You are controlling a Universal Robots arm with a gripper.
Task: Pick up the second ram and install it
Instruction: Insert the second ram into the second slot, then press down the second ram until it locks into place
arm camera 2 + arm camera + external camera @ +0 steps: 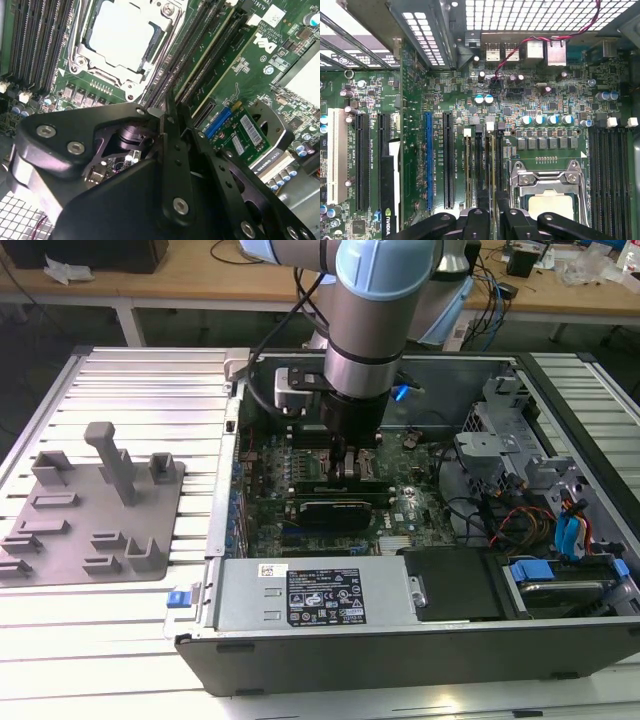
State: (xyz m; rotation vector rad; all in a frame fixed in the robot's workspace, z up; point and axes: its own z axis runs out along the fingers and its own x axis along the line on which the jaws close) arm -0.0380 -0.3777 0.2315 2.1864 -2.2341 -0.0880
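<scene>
Hovering over memory slots [482,165], fingers [490,210] clenched on second ram [492,165], processor socket [547,192] beside, black card [335,508] near.

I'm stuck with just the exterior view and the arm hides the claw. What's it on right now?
Observer: In the first wrist view the claw straddles the second ram, a thin board standing edge-on in a slot.
Operator: Which slot?
Observer: One in the bank right beside the processor socket.
Operator: Anything covering that socket?
Observer: No cooler; the second wrist view shows the processor lid bare.
</scene>
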